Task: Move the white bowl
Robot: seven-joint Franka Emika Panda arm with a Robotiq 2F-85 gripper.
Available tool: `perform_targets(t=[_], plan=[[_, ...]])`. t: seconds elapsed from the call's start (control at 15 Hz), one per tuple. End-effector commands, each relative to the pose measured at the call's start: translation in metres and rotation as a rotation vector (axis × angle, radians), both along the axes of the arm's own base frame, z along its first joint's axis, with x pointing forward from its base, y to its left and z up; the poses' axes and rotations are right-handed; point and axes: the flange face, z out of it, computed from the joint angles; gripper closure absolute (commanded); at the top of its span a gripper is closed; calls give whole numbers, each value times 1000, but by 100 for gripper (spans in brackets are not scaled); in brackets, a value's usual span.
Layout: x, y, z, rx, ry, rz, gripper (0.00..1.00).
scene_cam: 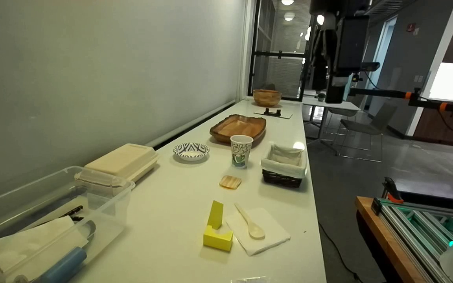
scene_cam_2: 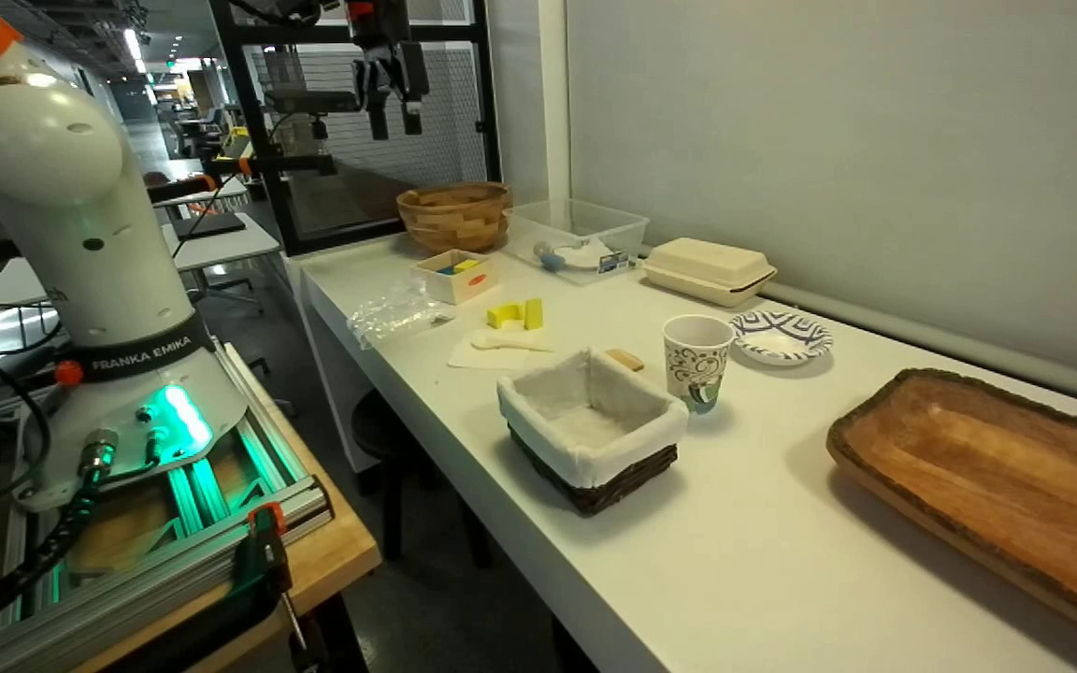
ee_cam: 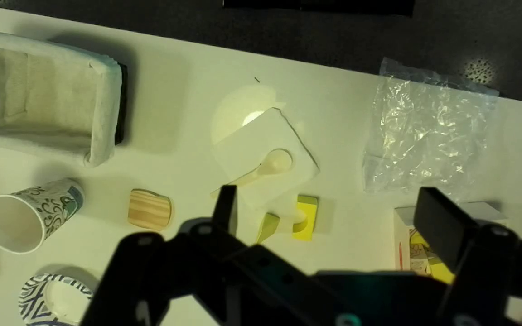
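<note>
The white bowl, a round dish with a blue pattern, sits open on the table in both exterior views. It lies by the wall, between the off-white clamshell container and the wooden tray. It shows in part at the bottom left of the wrist view. My gripper hangs high above the table in both exterior views, well apart from the white bowl. In the wrist view the gripper's fingers are wide apart with nothing between them. They point down over the table around the yellow blocks.
A clear plastic bin stands beside the off-white clamshell container. A paper cup, lined basket, wooden tray, yellow blocks, spoon, small box and wooden bowl also stand on the table.
</note>
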Motion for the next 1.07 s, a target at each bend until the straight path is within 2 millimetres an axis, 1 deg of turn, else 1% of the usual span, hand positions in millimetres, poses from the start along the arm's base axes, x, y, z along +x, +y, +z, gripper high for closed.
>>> perform_targets(t=[0.0,0.2,0.27,0.33,0.6,0.8,1.0], plan=[[0,0,0,0,1,0,0],[0,0,0,0,1,0,0],[8,-3,1,5,-23,56,0],[17,-9,1,-31,-39,70,0],[74,-35,3,-5,-185,230,0],[124,-53,-10,59,-278,288,0],[176,-58,-30,142,-319,301,0]])
